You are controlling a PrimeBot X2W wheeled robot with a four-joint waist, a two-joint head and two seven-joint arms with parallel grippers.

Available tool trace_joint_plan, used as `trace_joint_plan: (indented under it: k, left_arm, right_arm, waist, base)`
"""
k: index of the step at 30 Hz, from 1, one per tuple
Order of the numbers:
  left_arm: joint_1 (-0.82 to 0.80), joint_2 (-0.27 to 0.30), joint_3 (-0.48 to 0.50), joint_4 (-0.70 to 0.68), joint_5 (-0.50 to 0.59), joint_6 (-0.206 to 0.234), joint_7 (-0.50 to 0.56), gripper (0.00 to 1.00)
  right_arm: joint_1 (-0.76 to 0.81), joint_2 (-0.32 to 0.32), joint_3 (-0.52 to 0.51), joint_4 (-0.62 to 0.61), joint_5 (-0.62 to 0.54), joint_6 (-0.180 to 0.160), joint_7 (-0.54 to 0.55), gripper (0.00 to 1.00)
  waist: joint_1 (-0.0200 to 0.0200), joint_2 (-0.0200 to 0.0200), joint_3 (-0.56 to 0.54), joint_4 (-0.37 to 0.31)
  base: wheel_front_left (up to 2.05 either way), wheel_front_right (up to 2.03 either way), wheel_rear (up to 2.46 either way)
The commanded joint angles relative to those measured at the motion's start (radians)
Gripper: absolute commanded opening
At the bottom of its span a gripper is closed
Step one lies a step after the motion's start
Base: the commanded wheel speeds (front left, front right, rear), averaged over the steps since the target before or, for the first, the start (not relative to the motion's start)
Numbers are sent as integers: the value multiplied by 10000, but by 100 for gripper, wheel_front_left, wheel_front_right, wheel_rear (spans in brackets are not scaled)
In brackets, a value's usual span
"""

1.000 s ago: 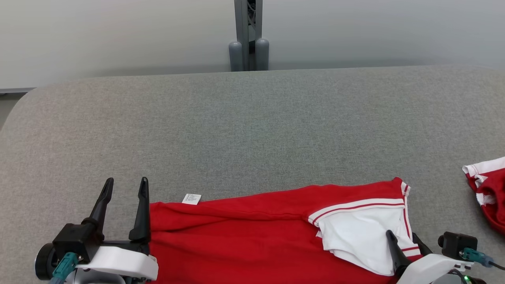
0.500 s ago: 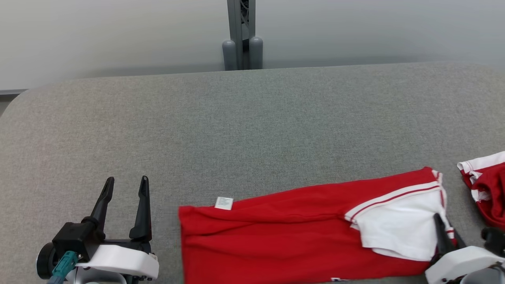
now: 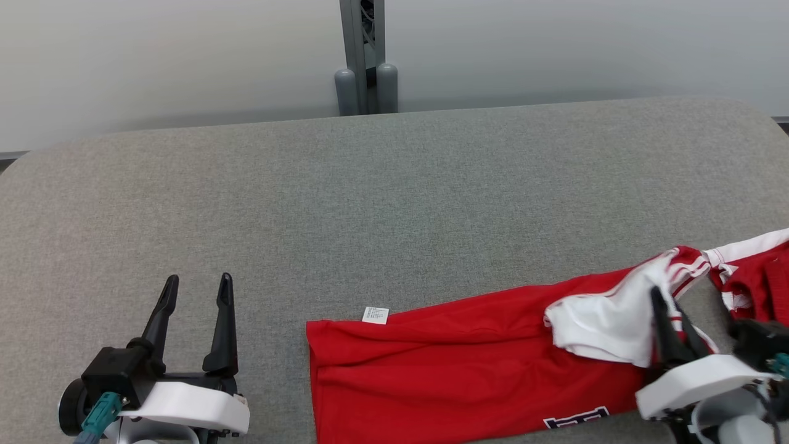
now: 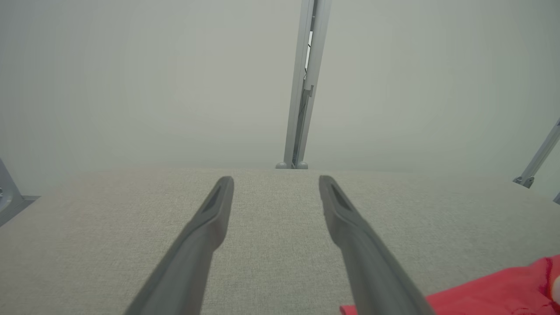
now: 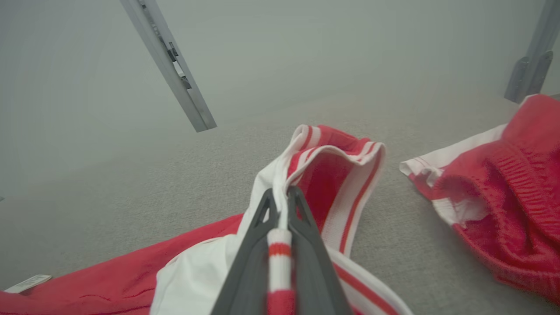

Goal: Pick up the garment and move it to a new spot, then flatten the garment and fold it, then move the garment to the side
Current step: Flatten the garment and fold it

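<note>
One red fabric garment with white striped hem (image 3: 462, 364), I judge it light and limp — the right claw (image 5: 280, 197) pinches that hem, a good hold; the left claw (image 3: 197, 282) stands wide, empty.

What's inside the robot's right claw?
The right gripper is shut on the garment's white-and-red striped edge. How deep the cloth reaches inside is hidden.

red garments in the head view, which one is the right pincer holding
The long flat garment with the white panel: the right pincer is shut on its striped end. The crumpled garment farther right is ungripped.
</note>
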Motion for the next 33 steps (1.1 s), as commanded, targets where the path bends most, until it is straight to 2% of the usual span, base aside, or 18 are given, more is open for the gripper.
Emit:
trace_joint_plan:
  k: [1,7,12,17,24,33]
  left_arm:
    - [-51,34,50,-5,50,-56,-52,100]
    - [-148,3,41,-6,91,-90,-52,100]
    - [-276,-72,-56,5,93,-184,-54,100]
    - [-400,-195,-134,122,69,-307,-53,100]
    - [-574,-420,-210,284,111,-432,-53,100]
    - [-712,-584,-301,463,203,-573,-54,100]
  right_arm:
    - [180,41,153,-369,-82,-4,128,0]
    - [555,528,1697,-2950,-88,-4,1051,0]
    - [227,718,3363,-3841,170,-4,1734,0]
    - [-398,796,4838,-3288,550,-2,1997,0]
    - [-1484,806,6803,-1394,1642,-2,1645,0]
    - [-2568,809,8233,214,2790,-2,1114,0]
  waist:
    - [0,-1,-16,1]
    - [0,-1,-6,64]
    - [0,-1,40,244]
    - [0,-1,108,609]
    - [0,-1,284,1160]
    - [0,-1,422,1389]
  base:
    - [0,0,0]
    - [0,0,0]
    - [0,0,0]
    - [0,0,0]
    - [0,0,0]
    - [0,0,0]
